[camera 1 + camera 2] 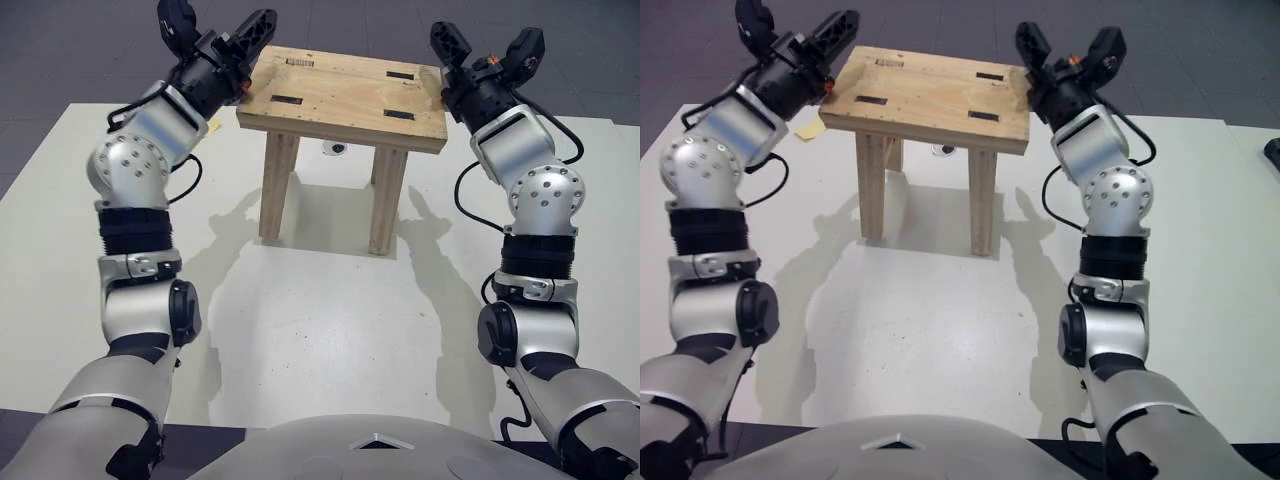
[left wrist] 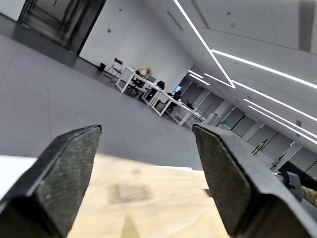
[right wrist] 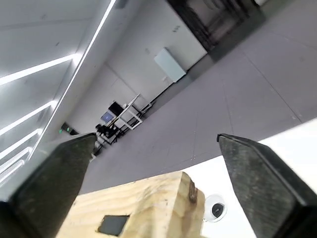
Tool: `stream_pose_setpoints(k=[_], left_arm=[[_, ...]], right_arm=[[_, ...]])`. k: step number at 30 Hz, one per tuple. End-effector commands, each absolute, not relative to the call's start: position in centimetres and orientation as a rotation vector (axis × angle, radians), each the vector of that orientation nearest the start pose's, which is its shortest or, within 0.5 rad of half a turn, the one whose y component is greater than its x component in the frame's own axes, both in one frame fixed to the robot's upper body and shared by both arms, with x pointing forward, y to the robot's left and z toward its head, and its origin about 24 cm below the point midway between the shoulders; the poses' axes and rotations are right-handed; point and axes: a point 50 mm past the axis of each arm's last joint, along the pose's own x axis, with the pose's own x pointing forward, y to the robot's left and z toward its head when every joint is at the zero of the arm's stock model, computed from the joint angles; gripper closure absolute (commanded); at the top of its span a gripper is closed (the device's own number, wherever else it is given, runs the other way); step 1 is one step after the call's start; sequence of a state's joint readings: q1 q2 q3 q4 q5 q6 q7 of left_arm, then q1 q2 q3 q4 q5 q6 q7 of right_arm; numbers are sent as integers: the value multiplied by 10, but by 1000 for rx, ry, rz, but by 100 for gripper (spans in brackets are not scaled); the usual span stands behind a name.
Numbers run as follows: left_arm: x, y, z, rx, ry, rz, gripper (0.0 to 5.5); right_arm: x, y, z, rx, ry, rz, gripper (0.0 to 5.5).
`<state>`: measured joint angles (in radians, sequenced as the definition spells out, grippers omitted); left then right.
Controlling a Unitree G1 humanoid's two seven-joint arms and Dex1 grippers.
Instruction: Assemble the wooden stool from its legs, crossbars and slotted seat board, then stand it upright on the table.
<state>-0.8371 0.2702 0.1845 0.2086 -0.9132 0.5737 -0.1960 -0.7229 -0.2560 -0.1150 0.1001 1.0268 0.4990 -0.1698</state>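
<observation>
Jaws wide apart on left gripper (image 1: 218, 22) and right gripper (image 1: 487, 42), flanking the upright wooden stool (image 1: 340, 95). White counter (image 1: 300, 330) beneath; grey office floor (image 1: 90, 50) beyond.

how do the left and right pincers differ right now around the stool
The left black two-finger pincer sits at the left end of the pale wooden slotted seat board; the right black two-finger pincer sits at its right end. In its wrist view the left pincer frames the board's flat top; the right frames a corner with a dark slot. Both are open, empty and point up past the board.
</observation>
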Motion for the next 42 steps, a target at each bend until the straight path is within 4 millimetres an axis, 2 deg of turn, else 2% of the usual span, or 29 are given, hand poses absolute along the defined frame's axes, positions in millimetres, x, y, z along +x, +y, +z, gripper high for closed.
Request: stream_pose_setpoints(k=[1, 2, 5, 8, 11, 16, 19, 21, 24, 27, 34, 38, 42], left_arm=[[350, 158, 253, -590, -436, -484, 134], [347, 165, 260, -569, -516, -429, 117], [341, 184, 271, -521, -666, -303, 65], [341, 201, 273, -469, -729, -203, 21], [340, 217, 270, -343, -755, -102, 13], [334, 257, 253, -129, -740, 137, 13], [330, 285, 227, -64, -655, 261, 13], [329, 294, 212, -50, -597, 298, 13], [326, 295, 200, -103, -571, 264, 13], [323, 296, 185, -78, -537, 260, 13], [318, 297, 144, -60, -411, 289, 13], [316, 296, 132, -73, -374, 299, 13], [314, 295, 129, -72, -365, 299, 13]], right_arm=[[348, -144, 207, 528, -142, 333, 27], [349, -148, 214, 467, -199, 317, 11], [348, -152, 230, 342, -325, 311, 10], [349, -152, 241, 219, -412, 315, 10], [350, -159, 246, 108, -479, 243, 10], [354, -195, 237, -124, -539, -116, 10], [354, -215, 220, -259, -522, -264, 10], [352, -222, 210, -310, -520, -315, 10], [350, -230, 193, -346, -504, -363, 10], [350, -235, 174, -355, -456, -398, 10], [346, -243, 135, -242, -331, -425, 10], [343, -240, 123, -242, -307, -408, 10], [344, -237, 116, -234, -285, -399, 10]])
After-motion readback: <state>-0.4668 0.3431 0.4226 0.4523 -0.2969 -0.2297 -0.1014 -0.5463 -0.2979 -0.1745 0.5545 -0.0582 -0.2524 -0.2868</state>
